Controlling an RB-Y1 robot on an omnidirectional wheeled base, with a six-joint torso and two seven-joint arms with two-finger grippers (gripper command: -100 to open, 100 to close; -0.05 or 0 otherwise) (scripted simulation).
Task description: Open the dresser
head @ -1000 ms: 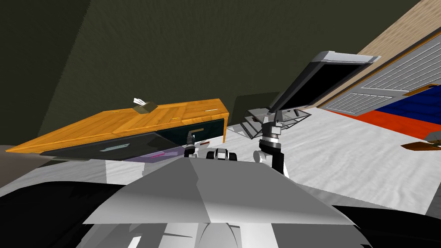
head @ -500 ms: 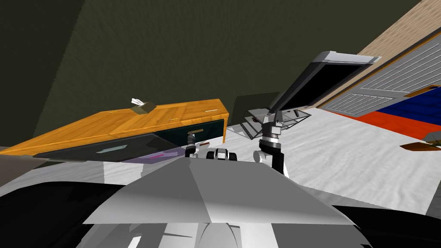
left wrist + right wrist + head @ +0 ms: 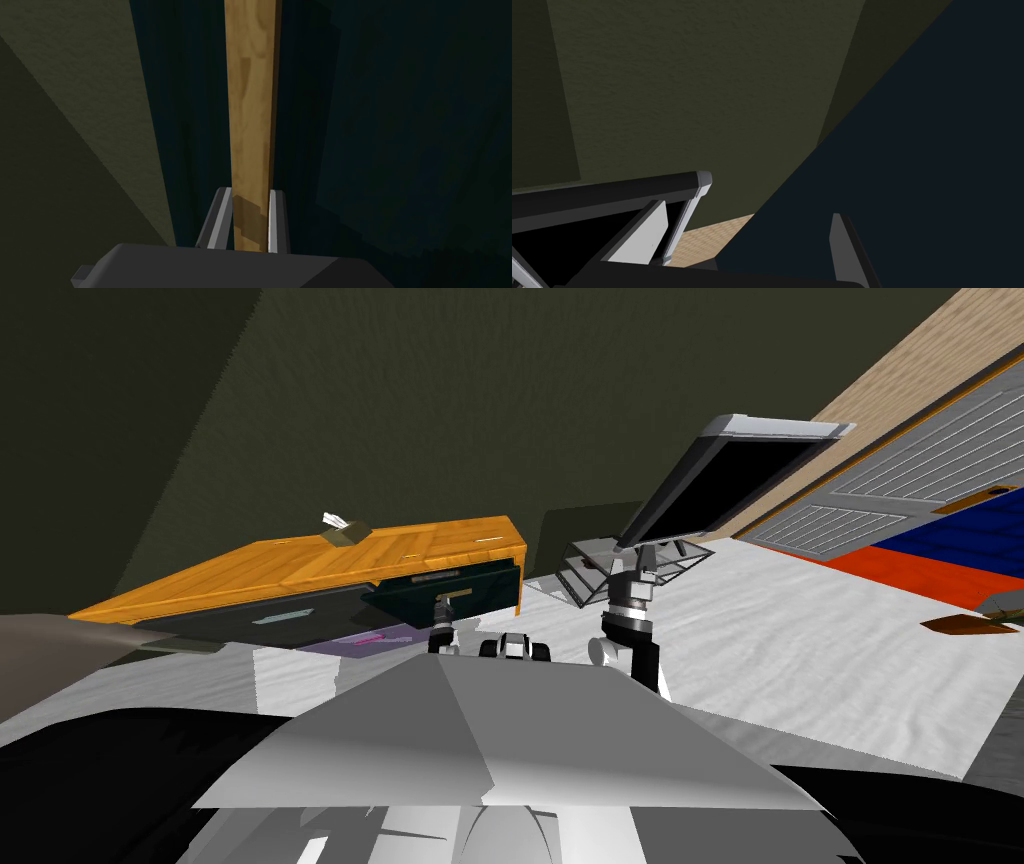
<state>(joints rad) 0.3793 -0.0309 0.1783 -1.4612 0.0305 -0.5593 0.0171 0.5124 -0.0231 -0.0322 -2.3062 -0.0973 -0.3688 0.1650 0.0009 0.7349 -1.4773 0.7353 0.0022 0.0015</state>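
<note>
Firmly gripped: left end effector on the dresser's drawer handle

The left arm reaches low and forward from beside the chest to the dark teal face of the dresser (image 3: 300, 568). The left end effector (image 3: 250, 192) is clenched on a light wooden handle (image 3: 252, 100). Its two fingers (image 3: 276, 220) press the bar's opposite sides close to one end, and the bar runs on straight ahead of them. The drawer front (image 3: 400, 125) lies behind the handle, and the olive wall (image 3: 75, 100) shows past its edge.

The dresser stands against that wall, ahead and to my left, on the white floor (image 3: 800, 658). It has an orange wooden top, on which a tissue box (image 3: 345, 531) sits. The gripped handle belongs to the drawer at the end of the dresser nearer the flat screen (image 3: 715, 483).

The right arm stands upright to the right of the chest, with a dark forearm and a banded wrist. It points up just below the tilted flat screen. The right end effector (image 3: 748, 212) is released: its fingers stand well apart and hold nothing. A grey-edged corner of the flat screen lies just beside one of them.
</note>
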